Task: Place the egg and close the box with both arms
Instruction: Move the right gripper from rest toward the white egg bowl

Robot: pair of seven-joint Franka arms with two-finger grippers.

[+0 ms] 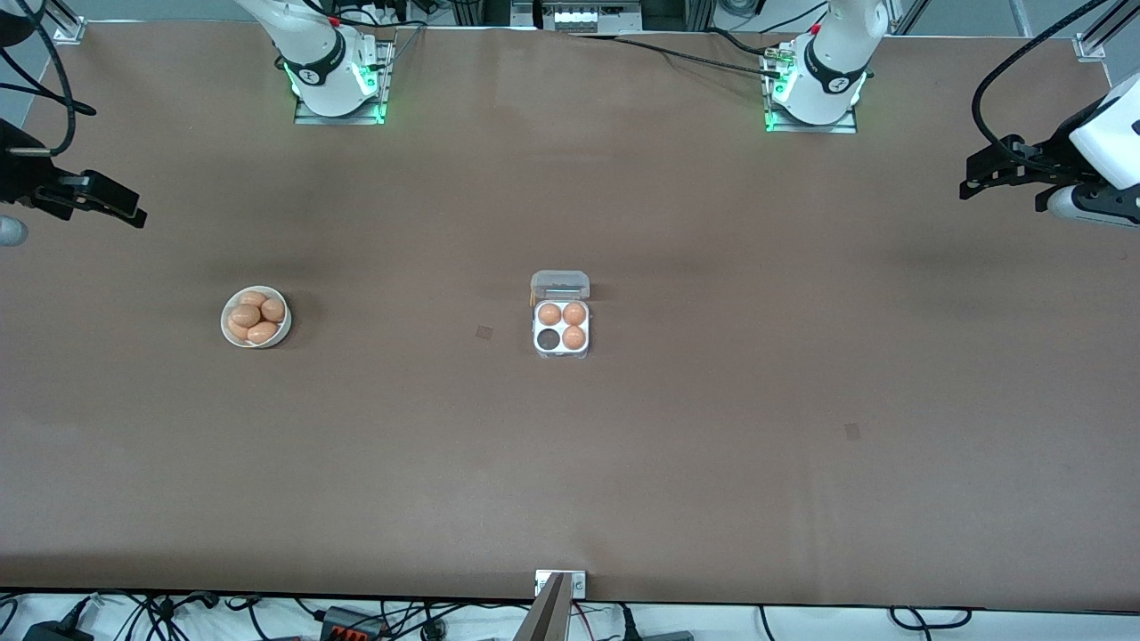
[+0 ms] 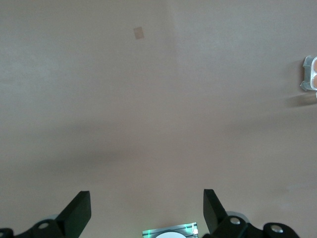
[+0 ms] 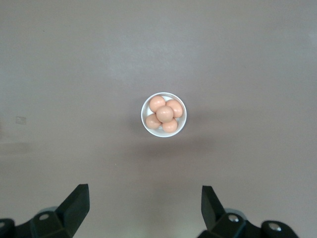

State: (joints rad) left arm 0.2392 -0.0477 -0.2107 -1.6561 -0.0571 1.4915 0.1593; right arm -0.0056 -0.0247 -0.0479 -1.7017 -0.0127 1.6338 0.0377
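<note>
The egg carton [image 1: 561,328] is sitting at the middle of the table [image 1: 712,445] with its clear lid [image 1: 559,285] standing open at the carton's 12 o'clock edge. Three eggs are filling its cells; the cell at 7 o'clock [image 1: 548,339] is lying empty. The spare eggs [image 3: 164,113] are piling up in a white bowl [image 1: 256,317] toward the right arm's end of the table, well apart from the carton.

The right gripper [image 3: 143,208] is hanging over bare table near the bowl, fingers spread wide and holding nothing. The left gripper [image 2: 146,210] is waiting over the left arm's end, equally spread and empty.

An egg is likely handling as light, smooth, slippery and fragile, so pinching gently across its widest part, the top egg first, seems wisest.
</note>
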